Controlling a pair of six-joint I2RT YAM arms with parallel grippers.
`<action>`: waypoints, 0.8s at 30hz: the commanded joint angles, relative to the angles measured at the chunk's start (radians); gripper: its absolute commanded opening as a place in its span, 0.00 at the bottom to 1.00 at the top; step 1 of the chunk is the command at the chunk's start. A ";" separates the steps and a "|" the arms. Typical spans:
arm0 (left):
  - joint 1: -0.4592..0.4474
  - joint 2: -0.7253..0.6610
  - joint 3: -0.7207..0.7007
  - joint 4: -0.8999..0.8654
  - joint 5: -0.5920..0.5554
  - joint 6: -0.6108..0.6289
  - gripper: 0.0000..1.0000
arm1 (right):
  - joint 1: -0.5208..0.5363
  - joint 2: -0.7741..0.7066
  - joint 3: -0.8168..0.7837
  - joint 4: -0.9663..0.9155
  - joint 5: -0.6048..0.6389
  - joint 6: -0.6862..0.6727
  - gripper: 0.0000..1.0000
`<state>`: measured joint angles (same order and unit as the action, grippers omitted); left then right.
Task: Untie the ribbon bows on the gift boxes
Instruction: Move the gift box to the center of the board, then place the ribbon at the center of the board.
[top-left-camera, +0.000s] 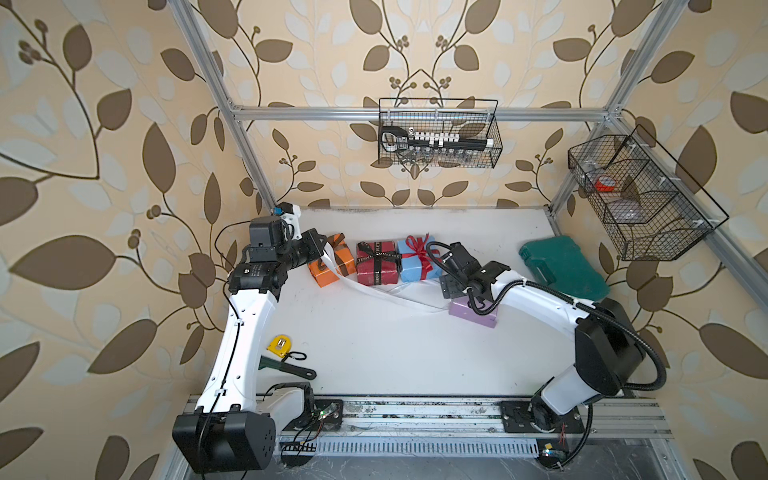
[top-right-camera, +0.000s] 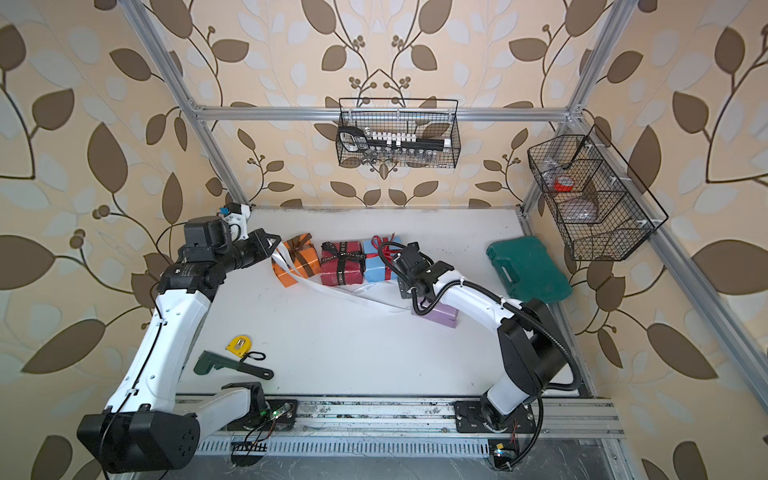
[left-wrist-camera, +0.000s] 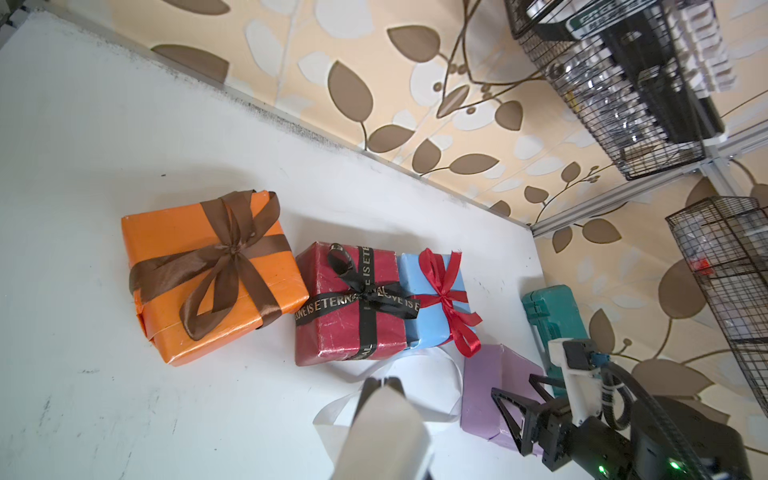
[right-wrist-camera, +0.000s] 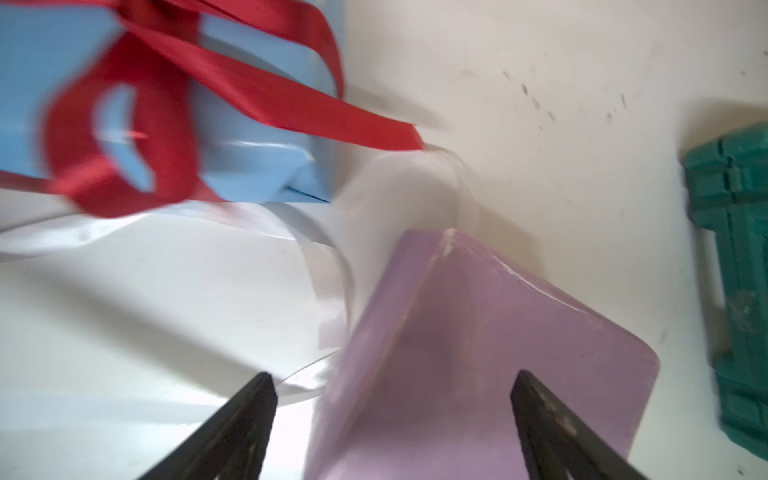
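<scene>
Three gift boxes stand in a row at the back. The orange one (left-wrist-camera: 166, 241) wears a tied brown bow (left-wrist-camera: 232, 253). The dark red one (left-wrist-camera: 324, 332) has a black lettered bow (left-wrist-camera: 365, 299), and the light blue one (left-wrist-camera: 424, 328) a red bow (left-wrist-camera: 442, 295). The lilac box (left-wrist-camera: 486, 390) lies nearer, with no ribbon showing round it. A loose white ribbon (top-left-camera: 361, 287) trails from it to my left gripper (left-wrist-camera: 384, 380), which is shut on it beside the orange box. My right gripper (right-wrist-camera: 392, 376) hangs open just over the lilac box.
A dark-green plastic case (top-left-camera: 565, 270) lies at the back right. A yellow tape measure (top-left-camera: 279, 345) and a dark wrench (top-left-camera: 286, 365) lie by the left arm. Wire baskets hang on the back wall (top-left-camera: 438, 133) and the right frame (top-left-camera: 640, 199).
</scene>
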<state>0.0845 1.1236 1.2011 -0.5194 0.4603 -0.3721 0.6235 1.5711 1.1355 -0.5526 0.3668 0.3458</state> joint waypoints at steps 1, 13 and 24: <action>-0.001 0.018 0.061 0.009 0.102 -0.005 0.00 | 0.021 -0.082 -0.014 0.075 -0.197 -0.100 0.93; -0.234 0.120 0.127 0.087 0.350 -0.112 0.00 | 0.150 -0.207 -0.044 0.511 -0.591 -0.278 0.99; -0.299 0.079 0.108 0.170 0.350 -0.194 0.00 | 0.194 -0.089 -0.043 0.913 -0.736 -0.287 0.96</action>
<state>-0.2104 1.2449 1.3094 -0.4095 0.7834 -0.5377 0.7952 1.4376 1.0630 0.2432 -0.3065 0.0792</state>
